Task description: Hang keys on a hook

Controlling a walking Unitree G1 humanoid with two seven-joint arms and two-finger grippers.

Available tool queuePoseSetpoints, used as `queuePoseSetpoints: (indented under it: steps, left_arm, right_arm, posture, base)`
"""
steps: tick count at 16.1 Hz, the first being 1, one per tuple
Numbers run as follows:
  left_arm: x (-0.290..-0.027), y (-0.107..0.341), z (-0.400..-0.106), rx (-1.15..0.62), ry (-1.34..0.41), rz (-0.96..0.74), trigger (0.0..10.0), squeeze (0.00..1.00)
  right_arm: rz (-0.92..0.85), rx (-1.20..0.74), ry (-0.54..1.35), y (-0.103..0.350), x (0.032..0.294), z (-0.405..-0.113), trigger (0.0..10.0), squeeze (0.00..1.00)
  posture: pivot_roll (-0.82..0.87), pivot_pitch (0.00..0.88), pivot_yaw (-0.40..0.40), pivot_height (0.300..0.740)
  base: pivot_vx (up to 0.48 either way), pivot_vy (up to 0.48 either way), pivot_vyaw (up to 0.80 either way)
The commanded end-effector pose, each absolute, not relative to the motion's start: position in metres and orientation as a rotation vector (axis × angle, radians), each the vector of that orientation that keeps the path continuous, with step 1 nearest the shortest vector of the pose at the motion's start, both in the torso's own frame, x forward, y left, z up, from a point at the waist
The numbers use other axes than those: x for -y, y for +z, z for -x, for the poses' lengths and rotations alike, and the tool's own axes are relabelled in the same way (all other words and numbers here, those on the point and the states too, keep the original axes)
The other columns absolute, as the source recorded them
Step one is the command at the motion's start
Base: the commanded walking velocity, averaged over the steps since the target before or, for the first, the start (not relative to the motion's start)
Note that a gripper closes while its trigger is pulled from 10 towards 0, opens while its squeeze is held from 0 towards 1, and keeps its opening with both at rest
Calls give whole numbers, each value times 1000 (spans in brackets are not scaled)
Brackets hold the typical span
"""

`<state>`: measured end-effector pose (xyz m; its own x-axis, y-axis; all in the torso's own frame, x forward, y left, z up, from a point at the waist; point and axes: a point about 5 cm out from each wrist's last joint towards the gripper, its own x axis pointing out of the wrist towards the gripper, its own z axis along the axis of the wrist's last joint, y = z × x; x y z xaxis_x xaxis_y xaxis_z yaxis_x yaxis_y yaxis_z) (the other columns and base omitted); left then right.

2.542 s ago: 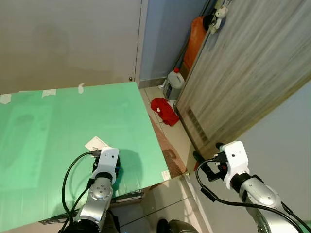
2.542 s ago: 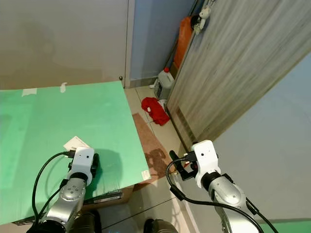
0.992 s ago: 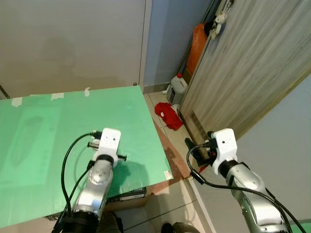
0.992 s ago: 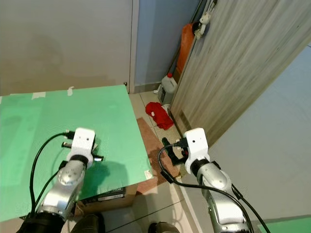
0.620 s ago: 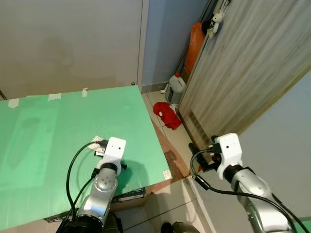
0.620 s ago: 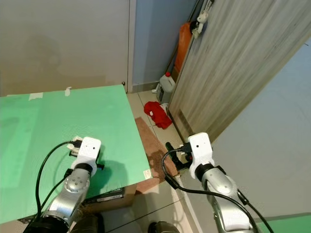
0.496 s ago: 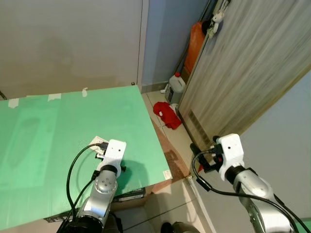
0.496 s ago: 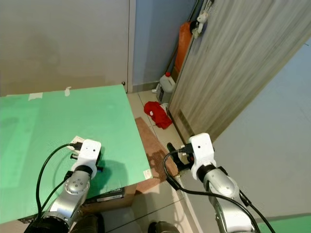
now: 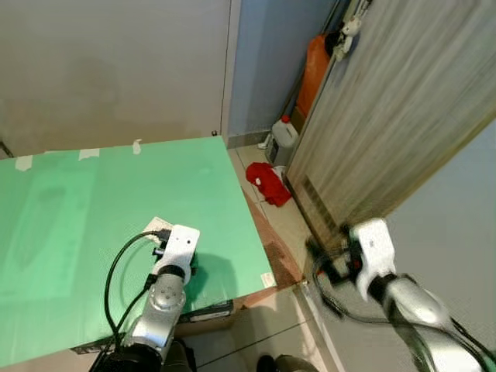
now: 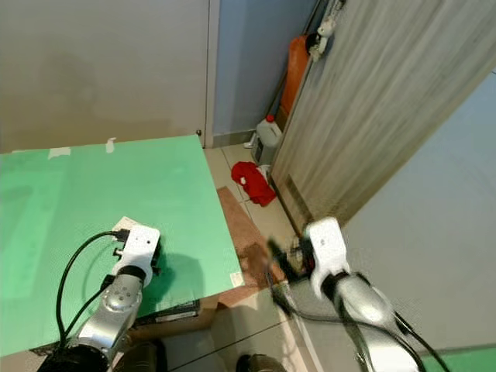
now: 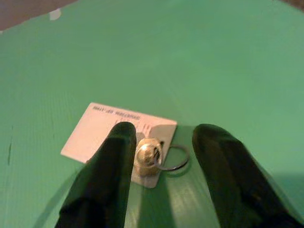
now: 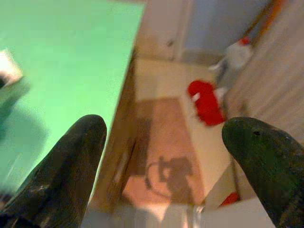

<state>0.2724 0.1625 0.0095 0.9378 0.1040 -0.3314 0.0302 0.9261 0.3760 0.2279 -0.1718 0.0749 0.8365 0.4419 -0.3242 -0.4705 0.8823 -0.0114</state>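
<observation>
Your left gripper sits low over the green table, jaws spread w/ the key ring and its white tag lying between them, not pinched. Right gripper is off the table edge, jaws spread wide, nothing between.

Matt green table top – smooth, faintly ribbed. Shiny metal key ring and key head upon a pale matt card, like plastic. Glossy black fingers. Grey wood-grain door. Crumpled red cloth – soft. Translucent plastic jug.
</observation>
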Motion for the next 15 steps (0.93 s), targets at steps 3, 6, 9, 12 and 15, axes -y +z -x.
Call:
queuePoseSetpoints:
  steps: [3, 6, 9, 12, 15]
  left_arm:
    - [-163, 5, -270, -364, 51, -390, 10000, 1000]
    - [-161, -1, -270, -400, 36, -385, 10000, 0]
    - [-162, -2, -272, -404, 39, -388, 10000, 0]
    - [-163, -3, -273, -414, 43, -395, 10000, 0]
    - [-164, -6, -274, -433, 40, -395, 10000, 0]
  right_arm:
    - [81, -349, 509, 74, 173, -223, 10000, 0]
    - [80, -356, 512, 75, 174, -221, 10000, 0]
    - [77, -359, 514, 75, 173, -219, 10000, 0]
    - [77, -362, 512, 76, 175, -218, 10000, 0]
    - [79, -367, 512, 76, 176, -217, 10000, 0]
  posture:
    - [-106, 128, -139, 740]
    - [-107, 125, -139, 740]
    - [-112, 129, -139, 740]
    - [-121, 138, -142, 740]
    - [-126, 142, -145, 740]
  base:
    - [0, 0, 0]
    - [0, 0, 0]
    - [0, 0, 0]
    - [0, 0, 0]
    - [0, 0, 0]
